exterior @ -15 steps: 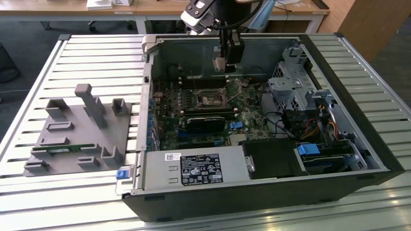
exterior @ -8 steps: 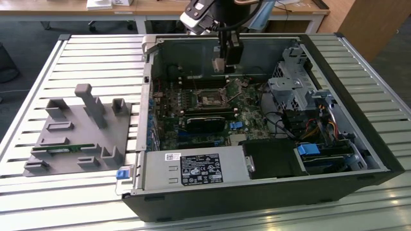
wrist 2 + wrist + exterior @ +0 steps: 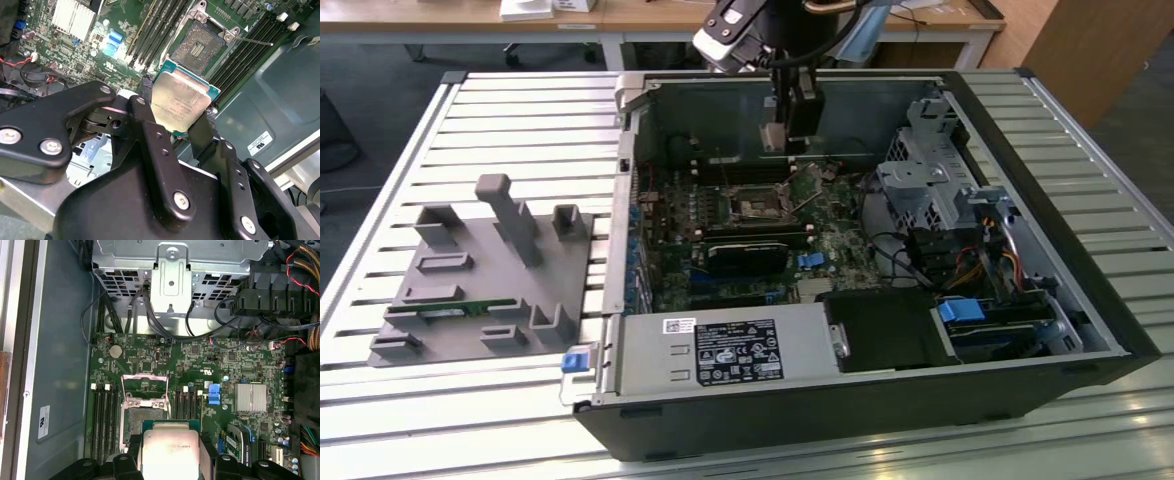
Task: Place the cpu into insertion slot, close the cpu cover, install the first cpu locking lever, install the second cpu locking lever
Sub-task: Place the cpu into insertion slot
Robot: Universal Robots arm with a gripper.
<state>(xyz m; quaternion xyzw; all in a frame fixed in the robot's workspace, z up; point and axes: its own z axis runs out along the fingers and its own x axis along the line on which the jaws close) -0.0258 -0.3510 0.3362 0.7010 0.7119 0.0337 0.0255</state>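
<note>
The cpu (image 3: 181, 101) is a small square chip with a pale metal top and a teal rim. My gripper (image 3: 177, 107) is shut on its two opposite edges. In the exterior view the gripper (image 3: 782, 135) hangs inside the open computer case, above the motherboard (image 3: 720, 215) and a little behind the insertion slot (image 3: 758, 206). In both wrist views the slot (image 3: 199, 47) lies bare and dark, just beyond the cpu (image 3: 170, 450). The cpu cover (image 3: 145, 385) stands flipped open at the slot's far side. A thin locking lever (image 3: 254, 40) sticks out beside the slot.
Memory slots (image 3: 104, 415) flank the slot on both sides. A metal drive cage (image 3: 927, 185) with cables fills the case toward the exterior view's right. A silver power supply (image 3: 727, 352) sits at the case front. A grey fixture (image 3: 480, 270) stands on the slatted table.
</note>
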